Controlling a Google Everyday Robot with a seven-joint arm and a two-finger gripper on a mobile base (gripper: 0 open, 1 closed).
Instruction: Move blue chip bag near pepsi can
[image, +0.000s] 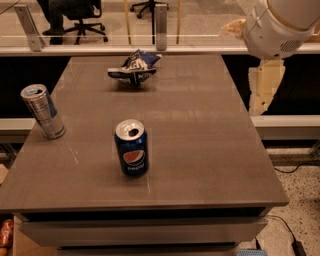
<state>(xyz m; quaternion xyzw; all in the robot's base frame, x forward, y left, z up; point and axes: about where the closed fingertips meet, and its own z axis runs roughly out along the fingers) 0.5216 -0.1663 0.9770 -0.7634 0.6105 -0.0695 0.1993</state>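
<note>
The blue chip bag (135, 68) lies crumpled at the far middle of the grey table (200, 150). The pepsi can (132, 148) stands upright, opened, at the table's near middle, well apart from the bag. My gripper (262, 95) hangs off the table's right edge, past its far right part, below the white arm housing (277, 22). It is empty and far to the right of the bag.
A taller slim silver-blue can (43, 111) stands, leaning in view, near the table's left edge. A glass rail runs behind the table, with office chairs (75, 17) beyond. A cable lies on the floor at the right (295, 167).
</note>
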